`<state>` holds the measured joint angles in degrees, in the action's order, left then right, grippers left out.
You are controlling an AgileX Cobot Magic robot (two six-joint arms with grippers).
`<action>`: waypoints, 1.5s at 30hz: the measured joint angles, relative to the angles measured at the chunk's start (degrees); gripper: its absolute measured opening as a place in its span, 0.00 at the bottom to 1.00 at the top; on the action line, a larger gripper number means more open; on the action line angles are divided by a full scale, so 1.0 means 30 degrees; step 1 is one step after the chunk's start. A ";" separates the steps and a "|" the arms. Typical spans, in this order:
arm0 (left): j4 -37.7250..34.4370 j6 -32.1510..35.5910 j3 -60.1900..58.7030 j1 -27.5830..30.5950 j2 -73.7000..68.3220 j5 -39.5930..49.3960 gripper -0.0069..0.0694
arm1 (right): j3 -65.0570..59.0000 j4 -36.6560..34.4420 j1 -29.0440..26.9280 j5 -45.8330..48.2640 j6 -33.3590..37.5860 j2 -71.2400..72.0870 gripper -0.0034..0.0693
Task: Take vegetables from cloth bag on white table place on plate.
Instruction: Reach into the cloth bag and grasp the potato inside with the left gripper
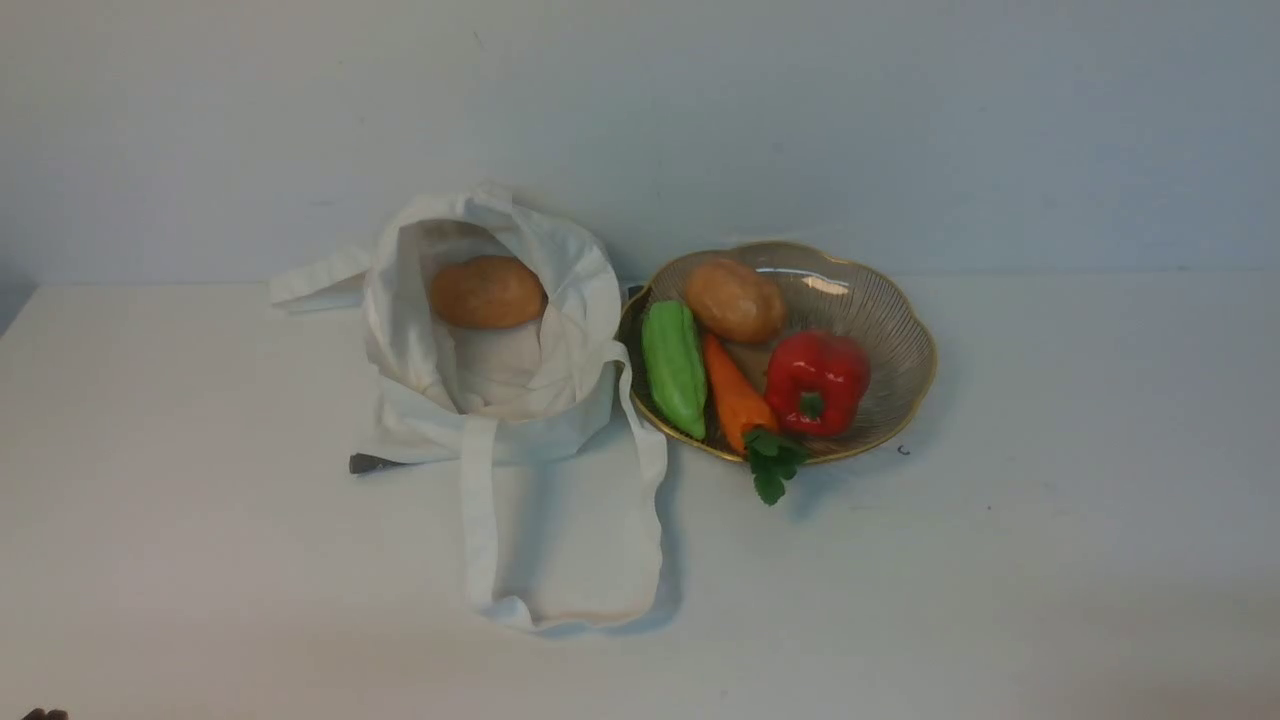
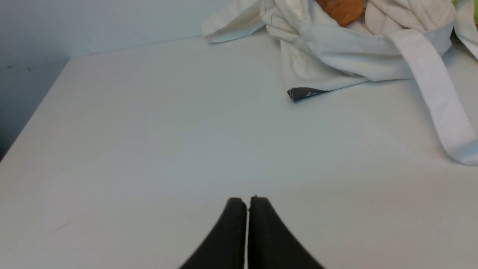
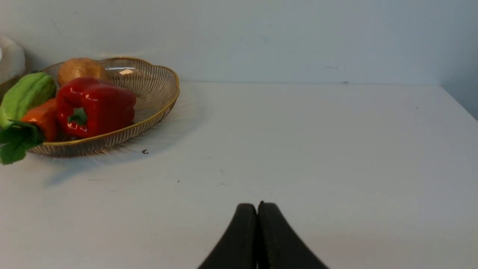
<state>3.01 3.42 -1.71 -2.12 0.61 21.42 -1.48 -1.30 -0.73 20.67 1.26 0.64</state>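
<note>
potato (image 1: 488,291) lies inside the open cloth bag (image 1: 520,420) on the white table (image 1: 1000,550). second potato (image 1: 735,300) sits on the plate (image 1: 893,318) just beside the bag, with a red bell pepper (image 1: 816,380), carrot (image 1: 733,398) and green vegetable (image 1: 673,368). left gripper (image 2: 248,201) and right gripper (image 3: 257,207) are over bare table, jaws pressed together, holding nothing.

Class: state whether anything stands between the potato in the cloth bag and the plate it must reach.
Yes: the raised wall of the cloth bag stands between the potato and the plate. No other thing lies between them.
</note>
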 joint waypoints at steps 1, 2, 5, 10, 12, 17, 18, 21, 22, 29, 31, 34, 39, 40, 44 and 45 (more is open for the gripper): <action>0.0000 0.0000 0.0000 0.0000 0.0000 0.0000 0.08 | 0.0000 0.0000 0.0000 0.0000 0.0000 0.0000 0.03; 0.0000 0.0000 0.0000 0.0000 0.0000 0.0000 0.08 | 0.0000 0.0000 0.0000 0.0000 0.0000 0.0000 0.03; 0.0000 0.0000 0.0000 0.0000 0.0000 0.0000 0.08 | 0.0000 0.0000 0.0000 0.0000 0.0000 0.0000 0.03; 0.0000 0.0000 0.0000 0.0000 0.0000 0.0000 0.08 | 0.0000 0.0000 0.0000 0.0000 0.0000 0.0000 0.03; 0.0000 0.0000 0.0000 0.0000 0.0000 0.0000 0.08 | 0.0000 0.0000 0.0000 0.0000 0.0000 0.0000 0.03; 0.0000 0.0000 0.0000 0.0000 0.0000 0.0000 0.08 | 0.0000 0.0000 0.0000 0.0000 0.0000 0.0000 0.03; 0.0000 0.0000 0.0000 0.0000 0.0000 0.0000 0.08 | 0.0000 0.0000 0.0000 0.0000 0.0000 0.0000 0.03; 0.0000 0.0000 0.0000 0.0000 0.0000 0.0000 0.08 | 0.0000 0.0000 0.0000 0.0000 0.0000 0.0000 0.03; 0.0000 0.0000 0.0000 0.0000 0.0000 0.0000 0.08 | 0.0000 0.0000 0.0000 0.0000 0.0000 0.0000 0.03; -0.1724 -0.1571 0.0000 0.0000 0.0000 0.0000 0.08 | 0.0000 0.0000 0.0000 0.0000 0.0000 0.0000 0.03; -0.5811 -0.4583 0.0000 0.0000 0.0000 0.0000 0.08 | 0.0000 0.0000 0.0000 0.0000 0.0000 0.0000 0.03; -1.0046 -0.7106 0.0000 0.0000 0.0000 0.0000 0.08 | 0.0000 0.0000 0.0000 0.0000 0.0000 0.0000 0.03; -1.7266 -1.0464 0.0000 0.0000 0.0000 -0.0326 0.08 | 0.0000 0.0000 0.0000 0.0000 0.0000 0.0000 0.03; -1.8337 -1.0603 0.0000 0.0000 0.0000 -0.0505 0.08 | 0.0000 0.0000 0.0000 0.0000 0.0000 0.0000 0.03; -2.0874 -1.0464 0.0000 0.0000 0.0000 -0.1296 0.08 | 0.0000 0.0000 0.0000 0.0000 0.0000 0.0000 0.03; -2.0874 -1.0464 0.0000 0.0000 0.0000 -0.1346 0.08 | 0.0000 0.0000 0.0000 0.0000 0.0000 0.0000 0.03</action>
<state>-59.61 -27.97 -1.71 -2.12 0.61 17.38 -1.48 -1.30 -0.73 20.67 1.26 0.64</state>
